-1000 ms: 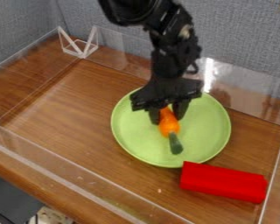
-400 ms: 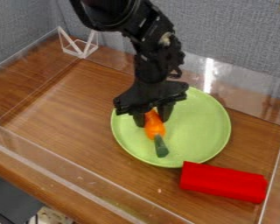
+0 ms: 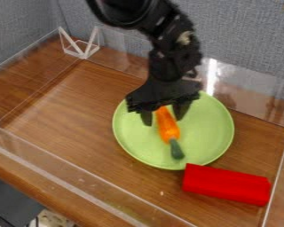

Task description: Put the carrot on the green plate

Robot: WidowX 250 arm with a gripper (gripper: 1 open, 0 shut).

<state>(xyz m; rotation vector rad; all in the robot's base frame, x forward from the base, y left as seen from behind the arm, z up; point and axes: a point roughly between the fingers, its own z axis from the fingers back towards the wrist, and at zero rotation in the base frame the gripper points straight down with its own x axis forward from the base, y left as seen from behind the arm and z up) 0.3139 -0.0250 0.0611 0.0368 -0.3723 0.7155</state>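
Note:
The orange carrot (image 3: 169,125) lies flat on the green plate (image 3: 211,133), left of the plate's middle, with its dark green stub pointing toward the plate's near rim. My gripper (image 3: 161,105) hangs just above the carrot's far end, pointing steeply down. Its black fingers (image 3: 136,105) stand open, one on each side of the carrot and apart from it. The plate rests on the wooden tabletop.
A red rectangular block (image 3: 227,183) lies just off the plate's near right rim. A white wire stand (image 3: 79,42) sits at the back left. Low clear plastic walls (image 3: 61,182) ring the wooden surface.
The jaws were shut on the carrot and have now spread open. The carrot has been let go and lies on the green plate.

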